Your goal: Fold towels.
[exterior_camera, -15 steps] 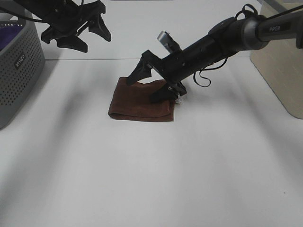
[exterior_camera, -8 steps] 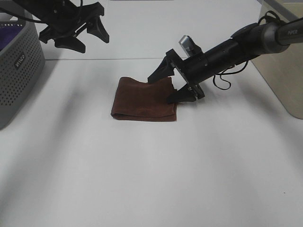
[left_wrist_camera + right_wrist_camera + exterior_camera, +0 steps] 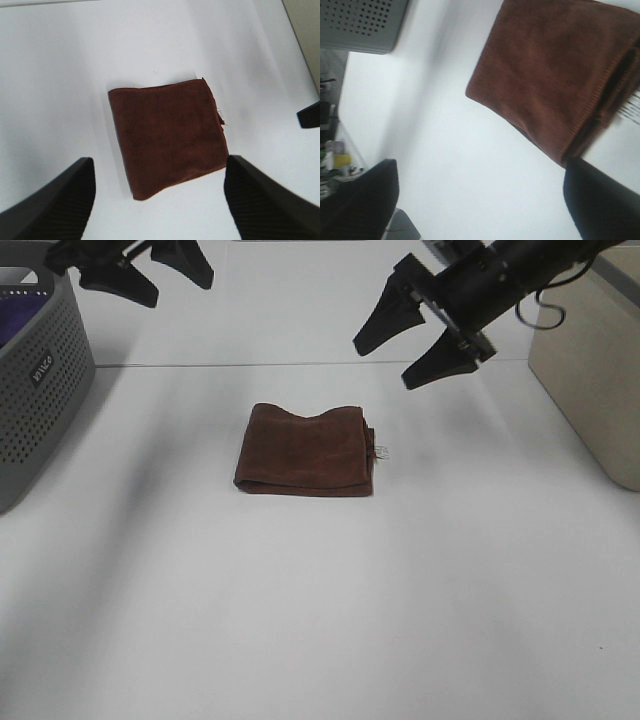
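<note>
The reddish-brown towel [image 3: 305, 451] lies folded mid-table, clear of both grippers, left [image 3: 135, 270] and right [image 3: 420, 335], both spread wide and empty; it looks soft, light, floppy, best pinched along a stacked edge.

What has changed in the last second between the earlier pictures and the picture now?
The right gripper, jaws open, let go of the right edge of the brown towel and rose back toward the far right. The left gripper, also open, moved a little up and away at the far left. The towel's right edge settled flat, and its small white tag now shows. The folded towel, the grey basket and the table stayed in place.
</note>
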